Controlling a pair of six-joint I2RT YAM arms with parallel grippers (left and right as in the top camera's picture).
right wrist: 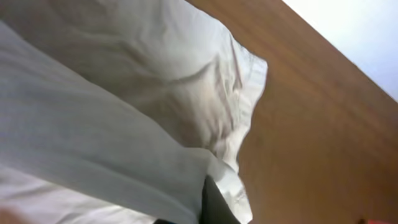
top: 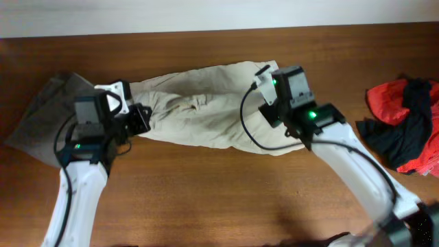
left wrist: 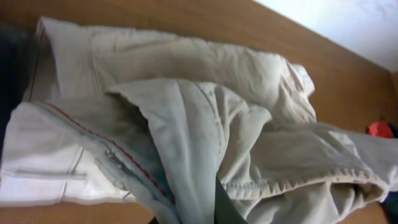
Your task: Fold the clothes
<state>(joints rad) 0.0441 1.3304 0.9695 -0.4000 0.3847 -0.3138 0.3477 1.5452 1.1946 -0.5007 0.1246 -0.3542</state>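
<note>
From above, both wrists block the fingertips, so the grips only read from the wrist cameras. The beige shorts [top: 199, 113] lie crumpled across the middle of the table [top: 219, 199], towards its far side. The left gripper [top: 140, 120] is at their left end. Its camera shows cloth drawn up and pinched against a dark finger [left wrist: 225, 205], beside the zip. The right gripper [top: 263, 86] is at the right end. There a lifted, blurred fold fills the view and a hem is nipped at the one finger [right wrist: 211, 202] showing. The overhead also shows the grey shorts [top: 44, 113], partly under the left arm, and the red and black garments [top: 405, 120] far right, cut by the edge.
</note>
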